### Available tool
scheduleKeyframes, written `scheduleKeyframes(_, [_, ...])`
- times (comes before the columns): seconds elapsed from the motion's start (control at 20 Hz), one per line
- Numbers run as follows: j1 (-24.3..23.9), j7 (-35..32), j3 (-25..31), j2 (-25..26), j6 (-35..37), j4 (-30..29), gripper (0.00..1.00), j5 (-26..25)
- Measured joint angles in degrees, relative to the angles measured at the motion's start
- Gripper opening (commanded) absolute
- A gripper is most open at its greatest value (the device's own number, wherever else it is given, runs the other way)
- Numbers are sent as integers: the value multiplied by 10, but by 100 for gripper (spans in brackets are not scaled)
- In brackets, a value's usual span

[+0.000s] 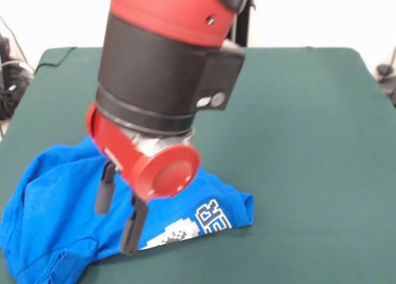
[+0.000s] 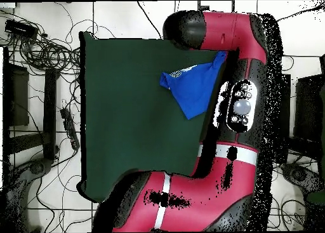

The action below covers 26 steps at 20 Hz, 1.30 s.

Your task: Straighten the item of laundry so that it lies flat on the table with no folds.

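Observation:
The bright blue T-shirt lies crumpled at the near left of the green table. Part of its white-grey print with lettering shows at its right end. My gripper hangs over the shirt's middle with its two black fingers apart and nothing between them. The tips do not touch the cloth. In the overhead view the shirt lies by the table's top right edge. The arm partly covers the shirt there and hides the gripper.
The shirt reaches close to the table's near left edge in the front view. Cables and boxes lie on the floor beside the table. More cables show past the table's left edge.

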<state>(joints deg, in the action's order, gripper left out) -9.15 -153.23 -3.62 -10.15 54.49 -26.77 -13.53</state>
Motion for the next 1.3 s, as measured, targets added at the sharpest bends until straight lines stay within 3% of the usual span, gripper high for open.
scheduleKeyframes(0.45, [47,-12,-54,-19,0,-46,100,-8])
scheduleKeyframes(0.7, [99,-72,-118,-16,0,-66,100,-19])
scheduleKeyframes(0.95, [154,-189,-179,-11,0,-80,100,-31])
scheduleKeyframes(1.05, [186,-274,-213,-9,0,-87,100,-33])
scheduleKeyframes(1.3, [220,-379,-253,2,0,-90,100,-33])
